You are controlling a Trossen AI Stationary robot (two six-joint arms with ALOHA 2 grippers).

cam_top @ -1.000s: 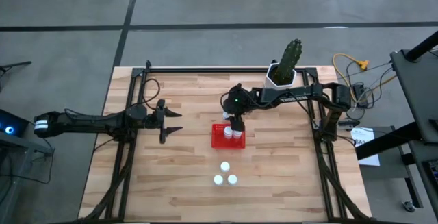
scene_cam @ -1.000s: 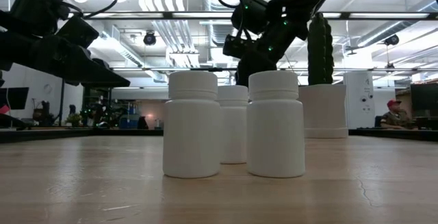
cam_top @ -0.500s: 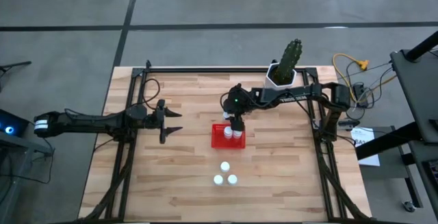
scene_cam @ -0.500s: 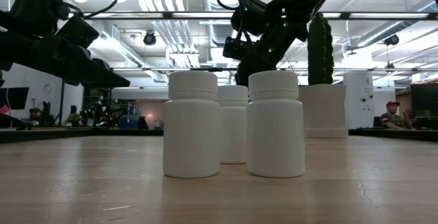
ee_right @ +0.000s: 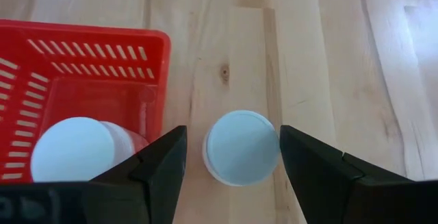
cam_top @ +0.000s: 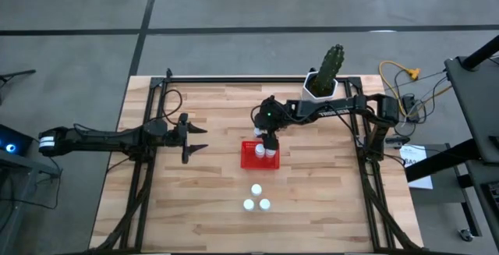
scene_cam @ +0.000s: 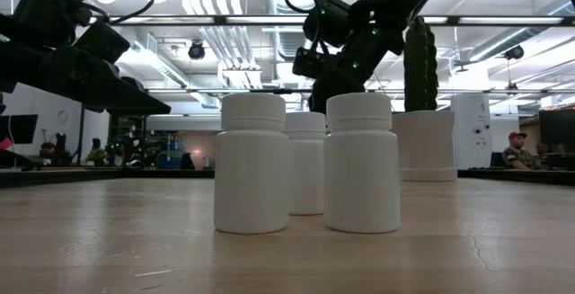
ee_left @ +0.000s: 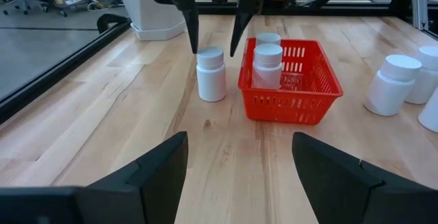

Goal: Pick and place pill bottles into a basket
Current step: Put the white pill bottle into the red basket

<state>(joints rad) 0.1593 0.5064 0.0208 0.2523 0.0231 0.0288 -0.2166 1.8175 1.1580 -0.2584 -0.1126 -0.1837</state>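
Right wrist view showed our right hand (ee_right: 233, 159) poised with its fingers spread and empty, one to each side of a pill bottle (ee_right: 241, 147) that stood directly below it on the worktop (ee_right: 328, 59), just outside the wall of the red basket (ee_right: 89, 46). From the left wrist view we could see that same bottle (ee_left: 211, 73) upright beside the basket (ee_left: 291, 80), under the open right hand (ee_left: 213, 42), not yet lifted. Two bottles already stood inside the basket, by our count, the nearer one (ee_left: 267, 65) plain to see and a second behind it. Three more bottles (cam_top: 256, 199) waited in a tight cluster well apart from the right hand, on the far side of the basket from it. We judged the job about a third done, with four bottles left to move, this one next. Our left hand (cam_top: 195, 138) hung spread and empty well away to the side, facing the basket. The worktop was pale wooden planking, and a white pot with a cactus (cam_top: 323, 76) sat behind the right arm. Beyond lay a large hall with ceiling pipes and a seated person (scene_cam: 517, 150).
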